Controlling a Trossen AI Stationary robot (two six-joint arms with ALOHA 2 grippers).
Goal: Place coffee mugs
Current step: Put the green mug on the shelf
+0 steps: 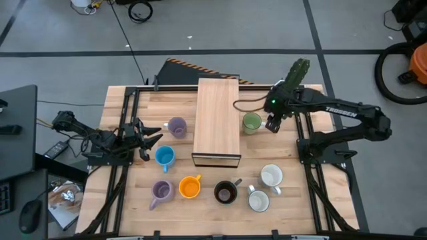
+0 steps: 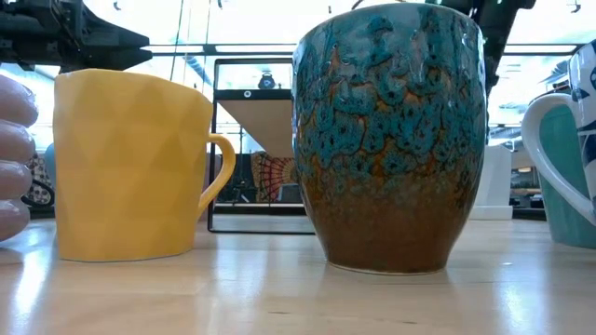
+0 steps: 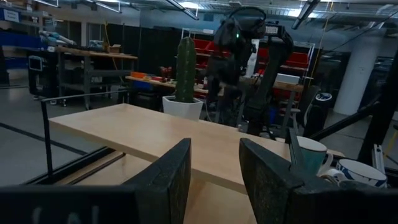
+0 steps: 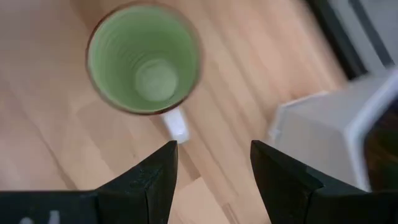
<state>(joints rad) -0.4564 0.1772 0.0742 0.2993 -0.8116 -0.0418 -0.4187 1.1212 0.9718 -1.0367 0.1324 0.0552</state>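
High view: your right hand (image 1: 273,125) hangs just beside the green mug (image 1: 251,123), on the side away from the wooden shelf (image 1: 217,119) that runs down the middle of the counter (image 1: 307,200); the mug sits between shelf and hand. Your left hand (image 1: 148,141) waits at the far side of the shelf, near the light blue mug (image 1: 165,157) and one lilac mug (image 1: 177,127). The other lilac mug (image 1: 162,191), orange mug (image 1: 190,187), black mug (image 1: 225,192) and two white mugs (image 1: 265,187) line the near edge, well apart from either hand. Low view: the orange mug and a mottled dark mug fill the frame; the left hand's fingers show at the upper left, above the orange mug. Left wrist view: the left hand's fingers (image 3: 170,180) stand partly apart with nothing between them, pointing across the shelf top toward the cactus pot (image 3: 183,107). Right wrist view: the right hand's fingers (image 4: 152,177) are about half open and empty, looking straight down; the green mug stands upright just ahead of them, its handle (image 4: 175,126) pointing back toward the gap. Judgement: the right arm is clearly nearer, and the coming grasp turns on that handle lying in line with the open fingers.
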